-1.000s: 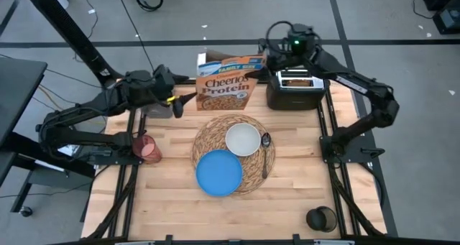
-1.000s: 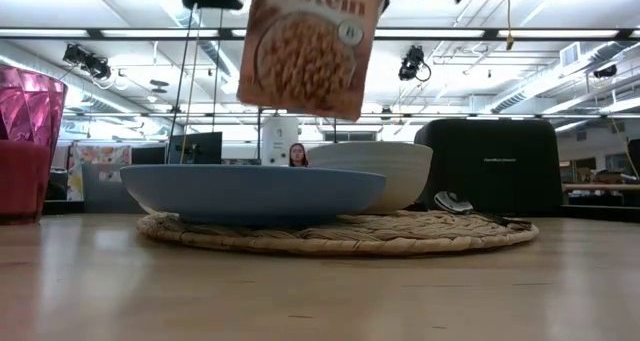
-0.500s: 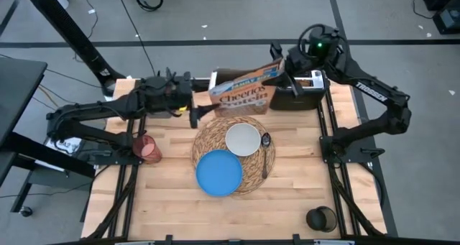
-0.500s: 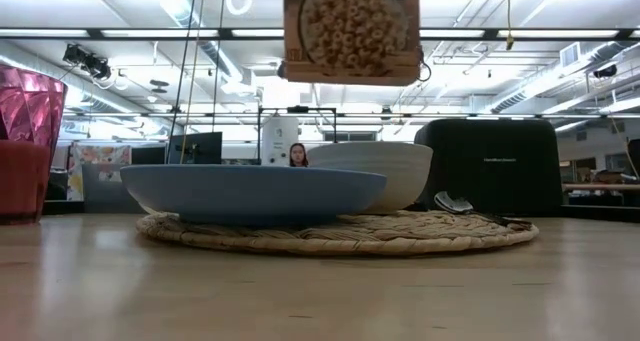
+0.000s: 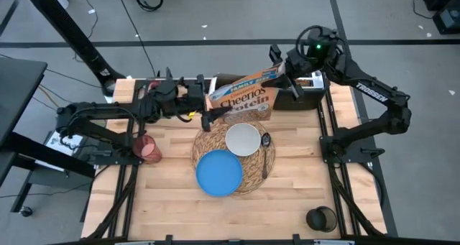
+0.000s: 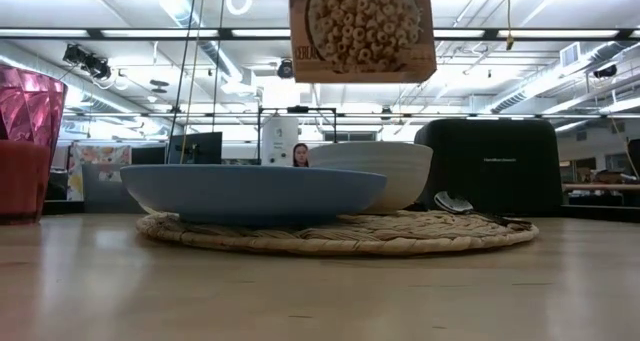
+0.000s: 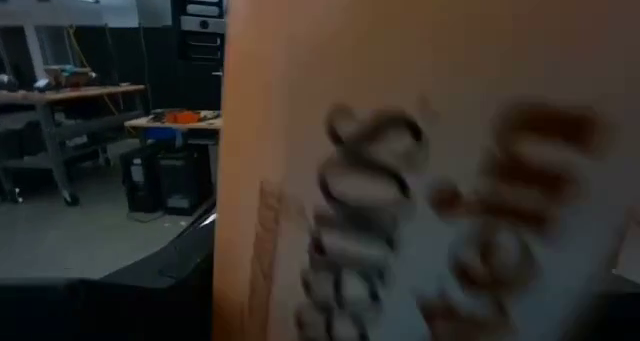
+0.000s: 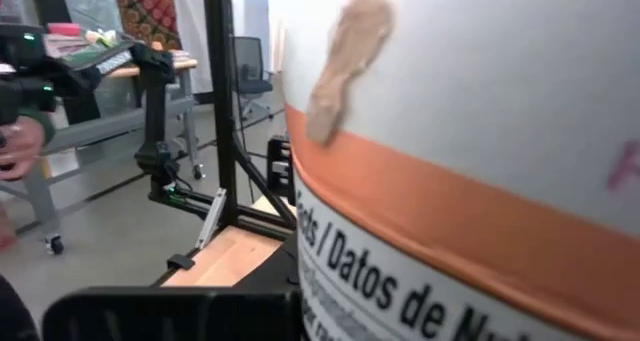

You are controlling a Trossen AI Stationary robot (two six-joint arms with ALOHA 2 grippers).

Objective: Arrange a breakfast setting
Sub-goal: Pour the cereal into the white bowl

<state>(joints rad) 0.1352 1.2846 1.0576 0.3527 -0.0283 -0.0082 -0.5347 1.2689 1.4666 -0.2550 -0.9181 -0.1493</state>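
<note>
The round woven straw placemat [image 5: 233,153] lies mid-table carrying a smooth blue plate [image 5: 219,172], an empty white bowl [image 5: 243,139] and a dark spoon [image 5: 265,153]. The pink cup [image 5: 144,144] stands well left, the red apple [image 5: 152,151] touching it. Above, the cardboard cereal box [image 5: 246,98] hangs tilted, the right gripper [image 5: 282,74] clamped on its top corner; the left gripper [image 5: 210,118] is at its lower corner, whether apart or closed I cannot tell. The black toaster [image 5: 305,90] holds toast [image 5: 313,80].

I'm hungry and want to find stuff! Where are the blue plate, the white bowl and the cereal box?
blue plate [image 5: 219,173], high view, middle of its flat face.
white bowl [image 5: 243,139], high view, inside of the bowl.
Cheerios box [image 5: 248,101], high view, printed front panel.
</note>
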